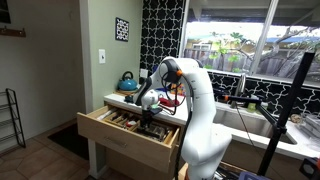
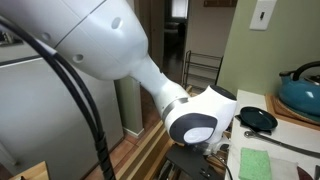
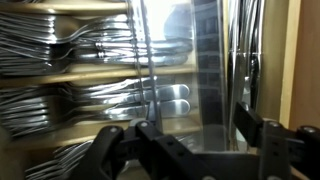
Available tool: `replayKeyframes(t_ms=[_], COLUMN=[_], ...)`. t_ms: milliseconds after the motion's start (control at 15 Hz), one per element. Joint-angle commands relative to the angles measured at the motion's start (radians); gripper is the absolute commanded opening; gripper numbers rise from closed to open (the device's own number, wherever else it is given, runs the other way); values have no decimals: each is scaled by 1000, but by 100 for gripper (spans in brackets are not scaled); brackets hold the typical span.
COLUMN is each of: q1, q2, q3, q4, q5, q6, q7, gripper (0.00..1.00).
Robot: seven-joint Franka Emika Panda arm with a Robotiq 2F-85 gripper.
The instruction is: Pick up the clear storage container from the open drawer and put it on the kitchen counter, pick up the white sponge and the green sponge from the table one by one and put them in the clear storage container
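Note:
The clear storage container (image 3: 175, 70) stands in the open wooden drawer (image 1: 125, 135), among trays of cutlery. In the wrist view my gripper (image 3: 195, 135) is open, low over the container, with one finger at each side of it. In an exterior view the gripper (image 1: 150, 118) reaches down into the drawer. The green sponge (image 2: 255, 163) lies flat on the counter beside the arm. The white sponge lies next to it.
A teal kettle (image 1: 127, 81) stands on the counter behind the drawer and also shows close up (image 2: 303, 92). A small black pan (image 2: 258, 118) lies near the green sponge. Forks and other cutlery (image 3: 60, 60) fill the drawer beside the container. A sink (image 1: 250, 122) lies under the window.

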Motion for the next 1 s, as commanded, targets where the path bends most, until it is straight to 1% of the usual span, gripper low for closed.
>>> replayKeyframes(t_ms=[0, 67, 133, 200, 267, 467, 533, 600, 933], q1=[-32, -32, -30, -28, -26, -15, -12, -7, 22], q2=[9, 8, 5, 5, 2, -13, -17, -26, -95], q3=[30, 32, 34, 34, 34, 34, 35, 36, 41], q4=[21, 23, 24, 26, 28, 33, 35, 35, 21], q5=[30, 31, 28, 25, 23, 14, 12, 8, 5], q6=[-36, -44, -58, -66, -80, -120, -132, -148, -214], q7=[-60, -66, -69, -69, -69, -56, -53, -49, -27], gripper=[56, 53, 45, 43, 37, 11, 7, 0, 1])
